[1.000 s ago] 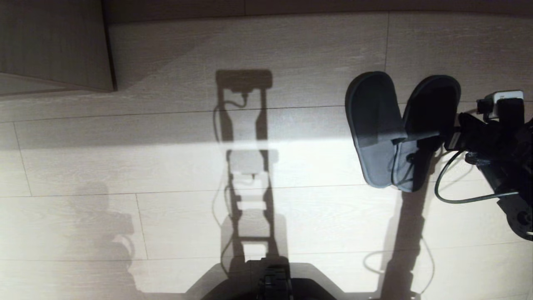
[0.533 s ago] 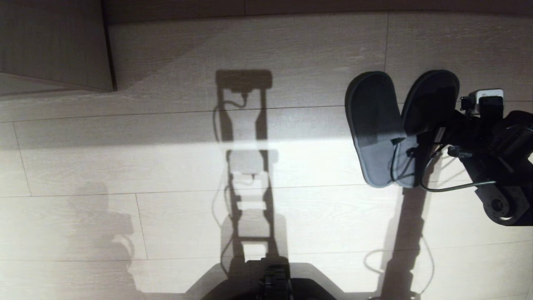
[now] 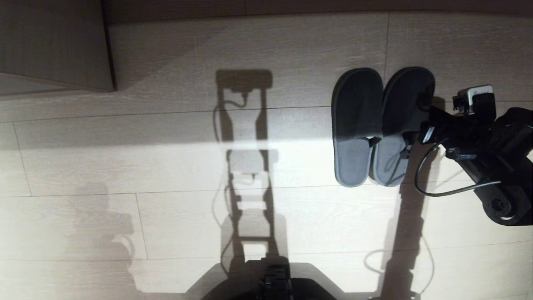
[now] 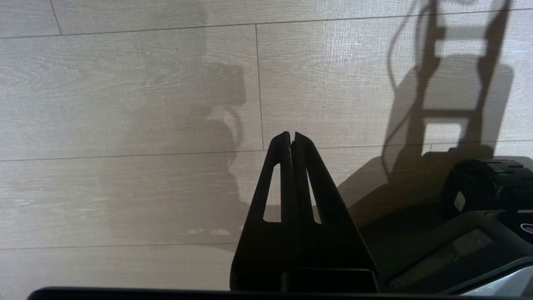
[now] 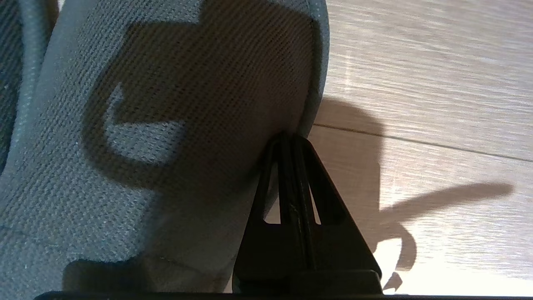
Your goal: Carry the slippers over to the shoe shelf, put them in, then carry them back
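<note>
Two dark grey slippers lie side by side on the pale wood floor, toes pointing away from me: one [image 3: 357, 125] on the left, the other [image 3: 402, 121] right beside it. My right gripper [image 3: 424, 104] reaches in from the right and is shut and pressing against the outer rim of the right-hand slipper. In the right wrist view its closed tips [image 5: 289, 135] meet the edge trim of the grey fabric [image 5: 187, 104]. My left gripper [image 4: 291, 134] is shut and holds nothing, hanging over bare floor by my base. The shoe shelf is out of view.
A beige wood-grain cabinet corner [image 3: 54, 41] stands at the far left. A darker strip [image 3: 291, 6] runs along the far edge of the floor. My base [image 3: 272, 283] is at the near edge. A black cable [image 3: 437, 191] loops from the right arm.
The slippers were tilted and overlapping; now they lie flat and parallel, a little further left. The right arm has moved left with them, still shut.
</note>
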Controlling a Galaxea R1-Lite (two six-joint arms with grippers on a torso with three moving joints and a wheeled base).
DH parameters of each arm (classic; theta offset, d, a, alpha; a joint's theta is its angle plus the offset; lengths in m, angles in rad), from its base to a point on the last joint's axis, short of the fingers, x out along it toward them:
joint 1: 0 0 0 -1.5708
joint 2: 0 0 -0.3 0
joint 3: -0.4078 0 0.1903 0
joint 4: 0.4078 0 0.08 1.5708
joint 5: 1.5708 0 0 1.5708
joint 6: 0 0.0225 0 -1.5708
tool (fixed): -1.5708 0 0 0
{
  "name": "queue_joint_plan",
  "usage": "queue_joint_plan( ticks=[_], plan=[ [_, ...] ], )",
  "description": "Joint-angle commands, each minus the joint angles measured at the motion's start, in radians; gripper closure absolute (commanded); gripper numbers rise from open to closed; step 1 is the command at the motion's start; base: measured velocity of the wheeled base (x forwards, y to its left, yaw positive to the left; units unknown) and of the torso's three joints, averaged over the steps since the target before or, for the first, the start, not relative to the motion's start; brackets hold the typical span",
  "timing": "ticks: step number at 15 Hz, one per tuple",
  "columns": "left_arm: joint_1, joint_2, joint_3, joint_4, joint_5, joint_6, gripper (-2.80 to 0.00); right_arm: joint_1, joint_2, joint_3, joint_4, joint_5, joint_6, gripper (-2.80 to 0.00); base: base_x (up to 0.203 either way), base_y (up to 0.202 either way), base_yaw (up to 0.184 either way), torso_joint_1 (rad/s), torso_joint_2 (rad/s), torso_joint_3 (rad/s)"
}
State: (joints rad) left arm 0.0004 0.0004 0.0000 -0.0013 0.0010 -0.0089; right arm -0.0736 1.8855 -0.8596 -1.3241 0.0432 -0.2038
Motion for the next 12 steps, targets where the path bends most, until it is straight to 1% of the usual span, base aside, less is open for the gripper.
queue_joint_plan(
  ticks=[1, 3, 8, 10, 12],
  plan=[
    [0.001, -0.002, 0.0, 0.0, 0.001, 0.0, 0.0, -0.002, -0.027, 0.018, 0.0, 0.005, -0.003, 0.0, 0.0, 0.0, 0.0, 0.0, 0.0, 0.0],
    [0.001, -0.002, 0.0, 0.0, 0.001, 0.0, 0.0, -0.003, -0.032, 0.027, 0.005, 0.007, -0.003, 0.0, 0.0, 0.0, 0.0, 0.0, 0.0, 0.0],
    [0.001, 0.0, 0.0, 0.0, 0.001, 0.0, 0.0, -0.009, -0.129, 0.052, 0.016, 0.008, -0.006, 0.0, 0.0, 0.0, 0.0, 0.0, 0.0, 0.0],
    [0.001, -0.002, 0.0, 0.0, 0.001, 0.0, 0.0, -0.008, -0.205, 0.071, 0.043, 0.009, -0.006, 0.0, 0.0, 0.0, 0.0, 0.0, 0.0, 0.0],
    [0.001, -0.002, 0.0, 0.0, 0.001, 0.0, 0.0, -0.007, -0.285, 0.119, 0.056, 0.009, -0.005, 0.0, 0.0, 0.0, 0.0, 0.0, 0.0, 0.0]
  ],
)
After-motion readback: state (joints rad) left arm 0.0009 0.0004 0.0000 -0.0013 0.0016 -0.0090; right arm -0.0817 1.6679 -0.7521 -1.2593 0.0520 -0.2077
